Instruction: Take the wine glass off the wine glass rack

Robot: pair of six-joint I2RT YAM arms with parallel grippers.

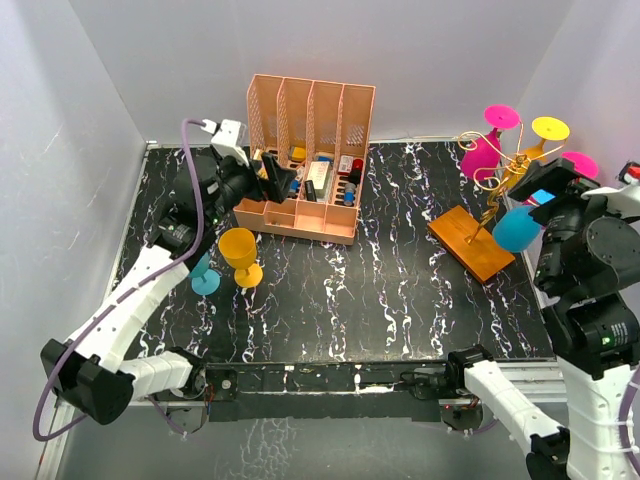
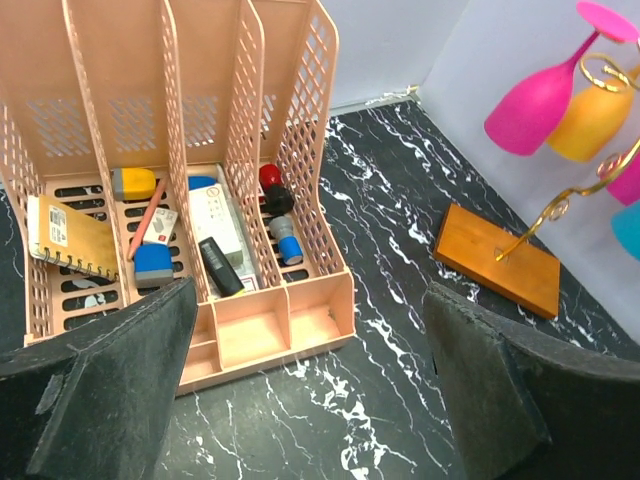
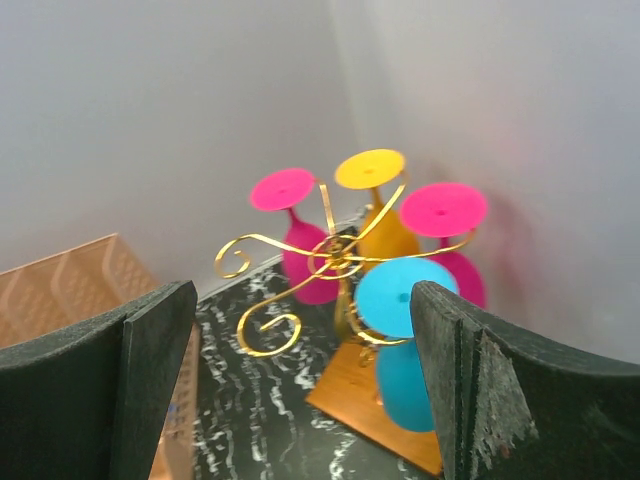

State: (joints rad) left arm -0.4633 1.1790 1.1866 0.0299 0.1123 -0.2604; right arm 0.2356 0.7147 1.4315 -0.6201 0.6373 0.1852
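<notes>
The gold wire wine glass rack (image 1: 497, 185) stands on its orange-brown wooden base (image 1: 471, 243) at the right of the table. Several plastic glasses hang upside down from its hooks: two pink (image 3: 302, 232), a yellow (image 3: 378, 205) and a blue one (image 3: 400, 340). The blue glass (image 1: 518, 229) is the nearest to my right gripper (image 1: 556, 200). My right gripper (image 3: 300, 390) is open and empty, a short way in front of the rack. My left gripper (image 1: 272, 180) is open and empty, far left by the organizer. The rack also shows in the left wrist view (image 2: 590, 180).
A peach-pink slotted organizer (image 1: 308, 160) with small items stands at the back middle. A yellow glass (image 1: 240, 256) stands upright on the table at the left, with a blue glass (image 1: 204, 276) beside it. White walls close in at the back and the right.
</notes>
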